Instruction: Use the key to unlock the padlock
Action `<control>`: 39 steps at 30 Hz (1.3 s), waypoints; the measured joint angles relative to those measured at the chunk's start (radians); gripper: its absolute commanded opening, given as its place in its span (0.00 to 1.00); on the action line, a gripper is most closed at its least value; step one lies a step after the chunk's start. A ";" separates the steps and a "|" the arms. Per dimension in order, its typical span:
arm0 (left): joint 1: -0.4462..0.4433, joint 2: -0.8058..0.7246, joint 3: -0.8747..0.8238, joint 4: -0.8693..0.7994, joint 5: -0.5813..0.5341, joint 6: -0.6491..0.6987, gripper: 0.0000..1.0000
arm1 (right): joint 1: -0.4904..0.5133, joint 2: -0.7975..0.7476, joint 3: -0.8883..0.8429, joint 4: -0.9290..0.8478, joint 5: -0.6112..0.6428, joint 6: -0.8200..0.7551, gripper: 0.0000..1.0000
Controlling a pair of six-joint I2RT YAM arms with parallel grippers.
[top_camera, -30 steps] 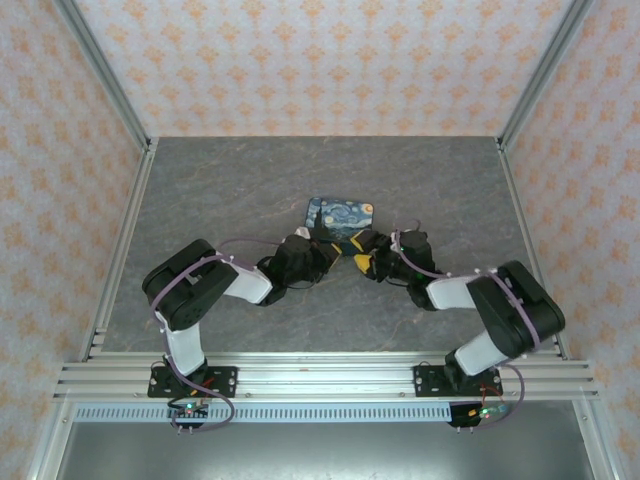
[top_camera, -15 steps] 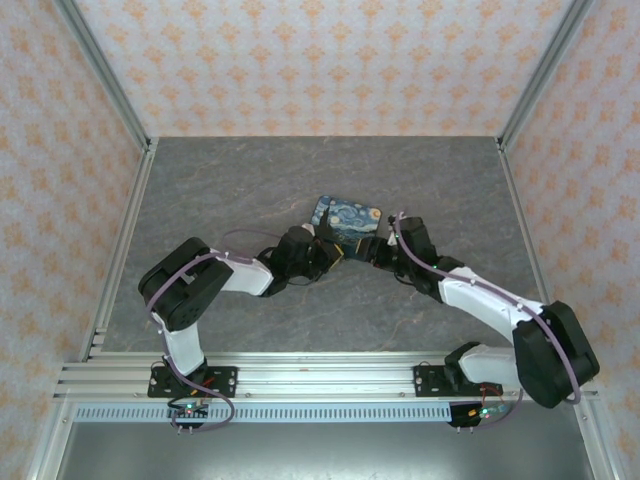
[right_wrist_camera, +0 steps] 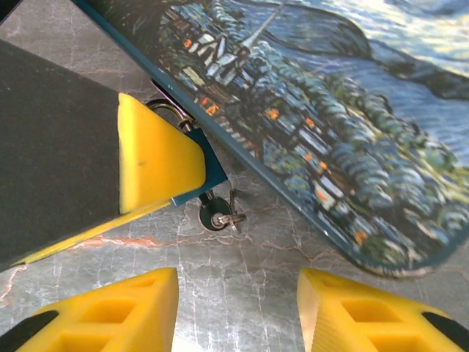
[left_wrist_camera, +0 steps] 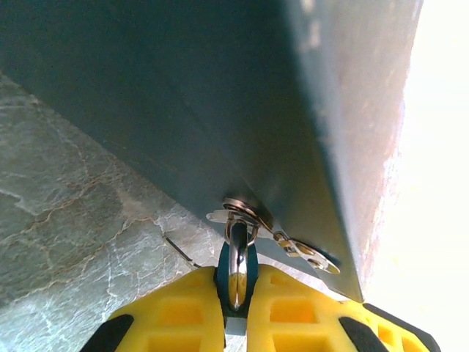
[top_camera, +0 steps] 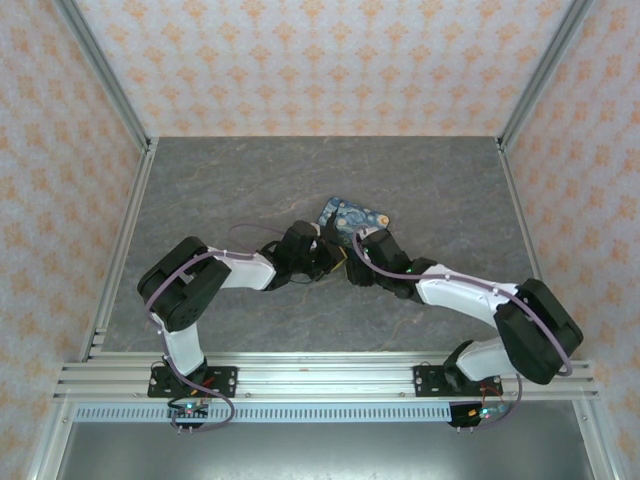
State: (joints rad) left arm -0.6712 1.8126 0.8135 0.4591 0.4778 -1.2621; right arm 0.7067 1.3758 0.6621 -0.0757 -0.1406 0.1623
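The tiny pale metal key (right_wrist_camera: pixel 222 214) sat just ahead of your right gripper (right_wrist_camera: pixel 236 312), whose yellow fingers stood wide apart, touching nothing. It stuck out at the end of the small blue padlock (right_wrist_camera: pixel 207 173). Your left gripper (left_wrist_camera: pixel 236 282) clamped that padlock, its shackle hooked to the dark blue starry-patterned box (right_wrist_camera: pixel 352 132).

A dark blue starry-patterned box (top_camera: pixel 358 213) lies just above the frame's centre on a grey marbled table (top_camera: pixel 230 180). Pale orange-patterned walls (top_camera: pixel 300 60) enclose it; aluminium rails (top_camera: pixel 320 372) cross the bottom.
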 measured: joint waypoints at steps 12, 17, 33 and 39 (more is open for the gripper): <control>0.011 0.000 0.011 -0.018 0.009 0.007 0.00 | 0.013 0.106 0.057 -0.007 0.026 -0.037 0.40; 0.011 0.000 0.011 -0.018 0.010 0.007 0.00 | 0.013 0.137 0.066 -0.007 0.040 -0.036 0.36; 0.019 0.021 0.010 0.039 0.009 -0.027 0.00 | 0.020 0.151 0.024 0.130 0.111 0.080 0.23; 0.019 0.026 0.010 0.069 0.005 -0.043 0.00 | 0.025 0.151 0.024 0.165 0.106 0.120 0.04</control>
State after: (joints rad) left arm -0.6521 1.8389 0.8230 0.5285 0.4824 -1.3052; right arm 0.7319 1.5272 0.6857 0.0891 -0.0341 0.2821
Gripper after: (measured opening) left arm 0.093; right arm 0.074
